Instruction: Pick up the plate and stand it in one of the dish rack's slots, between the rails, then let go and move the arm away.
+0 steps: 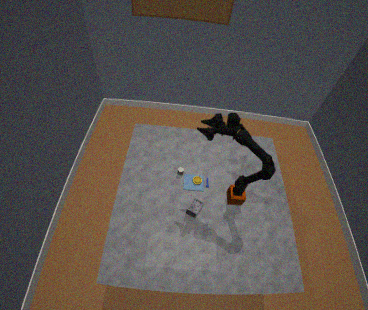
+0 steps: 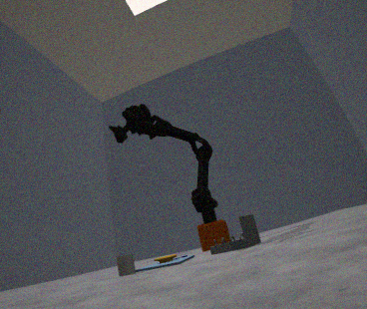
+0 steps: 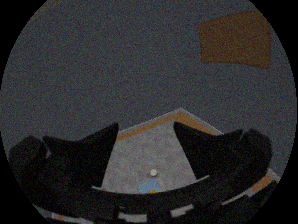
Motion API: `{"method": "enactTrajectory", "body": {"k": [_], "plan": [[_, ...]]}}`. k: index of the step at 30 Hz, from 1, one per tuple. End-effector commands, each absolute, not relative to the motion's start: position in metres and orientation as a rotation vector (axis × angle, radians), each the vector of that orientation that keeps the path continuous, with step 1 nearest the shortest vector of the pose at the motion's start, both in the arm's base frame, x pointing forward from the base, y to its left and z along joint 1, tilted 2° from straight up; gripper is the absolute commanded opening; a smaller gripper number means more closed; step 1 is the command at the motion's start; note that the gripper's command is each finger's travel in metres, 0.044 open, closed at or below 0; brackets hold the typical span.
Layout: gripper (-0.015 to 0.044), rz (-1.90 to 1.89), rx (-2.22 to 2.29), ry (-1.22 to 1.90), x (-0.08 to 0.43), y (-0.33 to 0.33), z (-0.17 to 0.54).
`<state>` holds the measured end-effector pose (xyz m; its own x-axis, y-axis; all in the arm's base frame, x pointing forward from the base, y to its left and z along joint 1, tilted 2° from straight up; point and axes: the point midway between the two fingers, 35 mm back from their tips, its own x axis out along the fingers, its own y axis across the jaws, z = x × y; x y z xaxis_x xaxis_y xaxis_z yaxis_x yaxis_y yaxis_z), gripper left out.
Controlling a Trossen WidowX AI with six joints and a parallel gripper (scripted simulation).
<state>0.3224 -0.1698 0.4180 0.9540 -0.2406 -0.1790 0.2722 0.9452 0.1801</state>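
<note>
The yellow plate (image 1: 197,180) (image 2: 165,258) lies flat on a light blue mat (image 1: 188,187) (image 2: 150,267); a sliver of the plate shows low in the wrist view (image 3: 153,191). The grey dish rack (image 1: 195,205) (image 2: 233,245) stands on the floor near the mat, with short rails and a taller block at one end. Its slots are too small to make out clearly, and no plate stands in it. My gripper (image 1: 200,125) (image 3: 146,125) is open and empty, high in the air and far from both plate and rack.
A whitish cylinder (image 1: 180,170) (image 2: 126,265) (image 3: 153,172) stands beside the mat. A small dark blue strip (image 1: 207,183) lies at the mat's other side. The arm's orange base (image 1: 236,195) (image 2: 213,235) stands beyond that strip.
</note>
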Motion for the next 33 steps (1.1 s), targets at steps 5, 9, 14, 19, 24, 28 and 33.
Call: {"method": "enactTrajectory", "body": {"k": [5,9,14,19,24,28,33], "plan": [[0.0400,-0.272,0.218,0.403,0.341,-0.170,0.347],[0.0400,-0.268,0.215,0.521,0.345,-0.167,0.315],[0.0400,-0.255,0.204,0.671,0.346,-0.160,0.277],[0.0400,-0.233,0.185,0.824,0.343,-0.152,0.240],[0.0400,-0.201,0.157,0.979,0.336,-0.141,0.206],[0.0400,-0.170,0.129,1.103,0.328,-0.133,0.181],[0.0400,-0.122,0.088,1.259,0.314,-0.121,0.154]]}}
